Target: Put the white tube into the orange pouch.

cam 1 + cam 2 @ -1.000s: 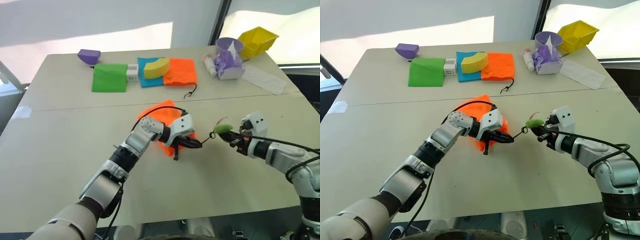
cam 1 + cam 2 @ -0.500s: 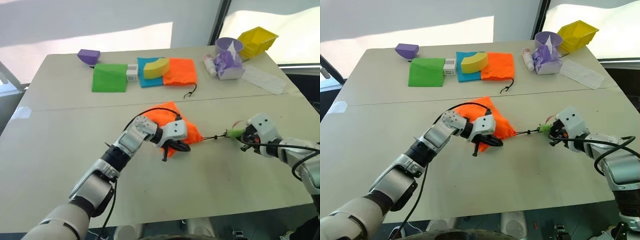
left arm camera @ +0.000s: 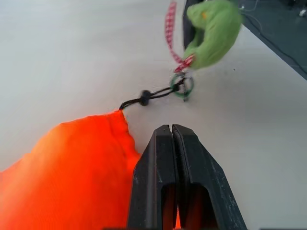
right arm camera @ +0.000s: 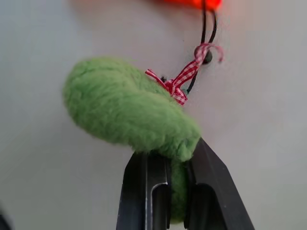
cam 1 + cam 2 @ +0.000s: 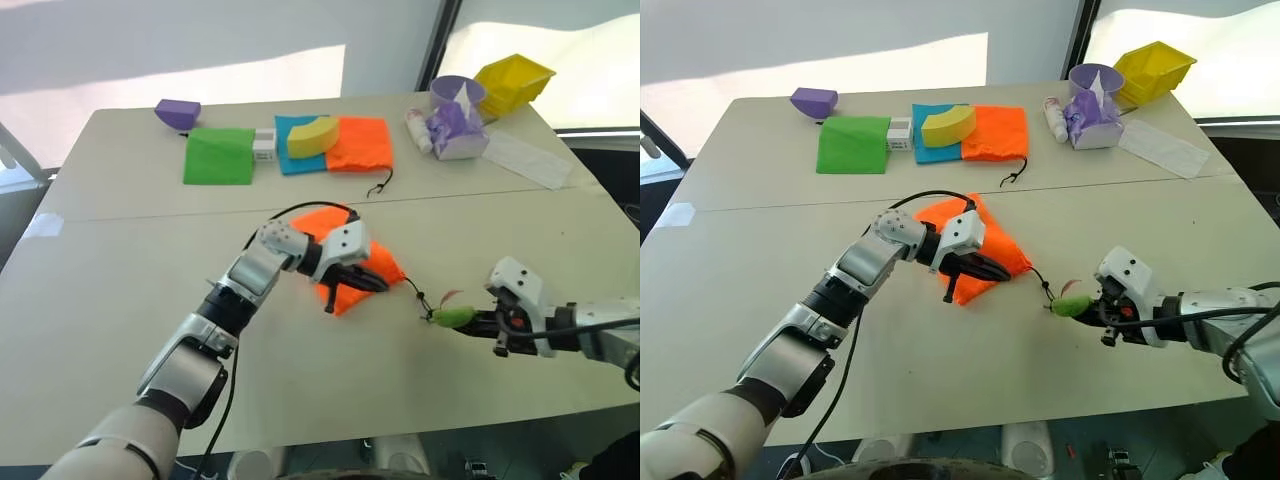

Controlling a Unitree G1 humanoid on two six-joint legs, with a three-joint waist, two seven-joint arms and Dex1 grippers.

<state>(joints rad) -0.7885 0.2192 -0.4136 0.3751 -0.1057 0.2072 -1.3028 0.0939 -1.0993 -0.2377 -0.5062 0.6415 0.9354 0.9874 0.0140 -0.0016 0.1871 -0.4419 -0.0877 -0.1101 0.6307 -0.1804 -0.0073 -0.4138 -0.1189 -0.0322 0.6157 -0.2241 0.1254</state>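
Note:
The orange pouch (image 5: 385, 264) lies crumpled at the middle of the table. My left gripper (image 5: 374, 285) is shut on nothing, and its closed fingers (image 3: 171, 143) hover over the orange cloth (image 3: 72, 177). A black cord (image 5: 415, 294) runs from the pouch to the fuzzy green pom-pom (image 5: 450, 317). My right gripper (image 5: 472, 321) is shut on that pom-pom (image 4: 124, 110), low over the table, right of the pouch and nearer the front edge. The white tube lies at the far side.
Along the far side lie a green pouch (image 5: 218, 155), a blue pouch with a yellow wedge (image 5: 312, 135), a second orange pouch (image 5: 362, 143), a purple bowl (image 5: 178, 112), the white tube (image 5: 416, 128), purple items (image 5: 455, 130) and a yellow bin (image 5: 513, 80).
My right gripper has drawn the pom-pom back toward the table's near edge and turned. The cord, taut half a second ago, now angles down from the pouch. The left gripper and pouch shifted only slightly.

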